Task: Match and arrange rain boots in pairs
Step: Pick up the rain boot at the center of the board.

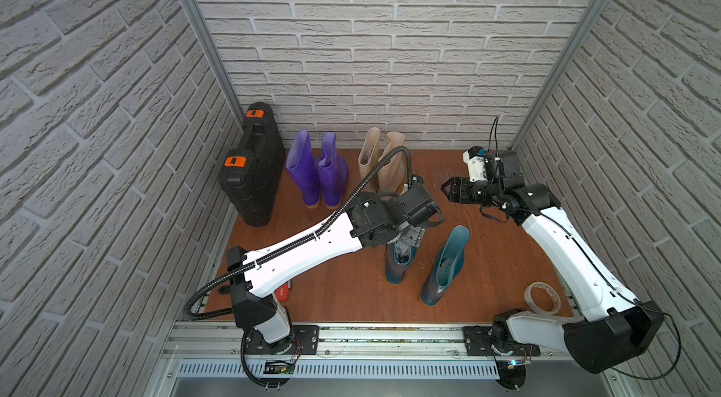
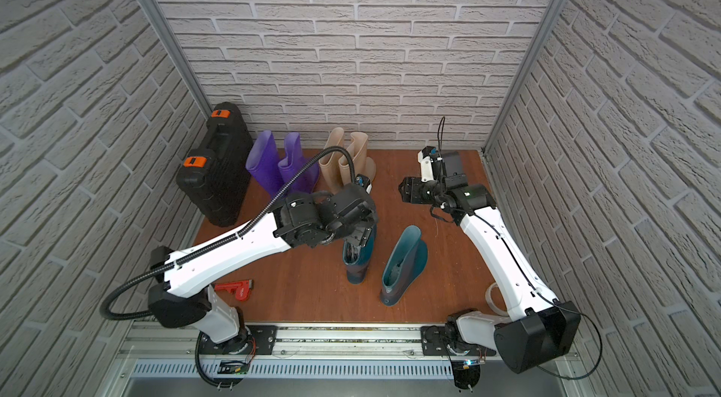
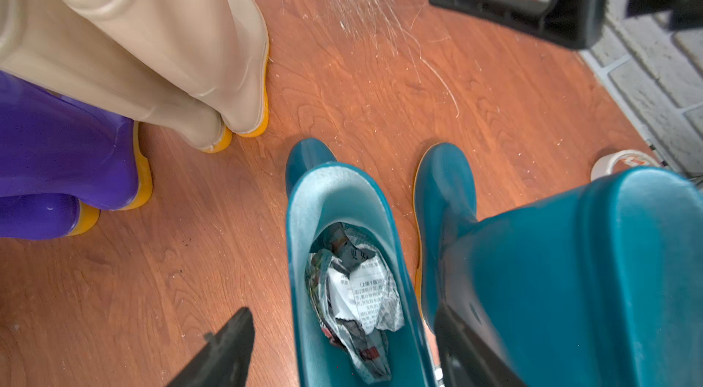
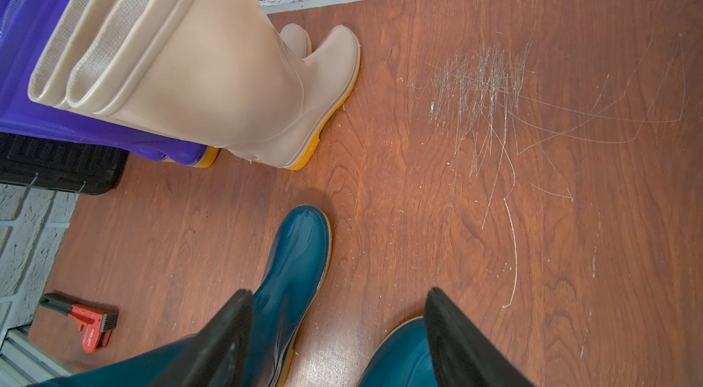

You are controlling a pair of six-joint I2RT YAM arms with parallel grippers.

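Observation:
Two purple rain boots (image 1: 312, 168) stand side by side by the back wall, with two beige rain boots (image 1: 380, 159) just to their right. Two dark teal boots stand apart mid-floor, one (image 1: 398, 262) left of the other (image 1: 444, 266). My left gripper (image 1: 409, 237) hangs over the left teal boot. In the left wrist view the gripper (image 3: 342, 309) is open, its fingers straddling that boot's top (image 3: 300, 252), which holds crumpled newspaper (image 3: 353, 290). My right gripper (image 1: 448, 188) hovers at the back right, open and empty (image 4: 338, 292), above the teal boots' toes (image 4: 296, 252).
A black hard case (image 1: 253, 165) with orange latches leans against the left wall beside the purple boots. A tape roll (image 1: 542, 297) lies near the right arm's base. A red tool (image 2: 236, 287) lies front left. Brick walls close three sides.

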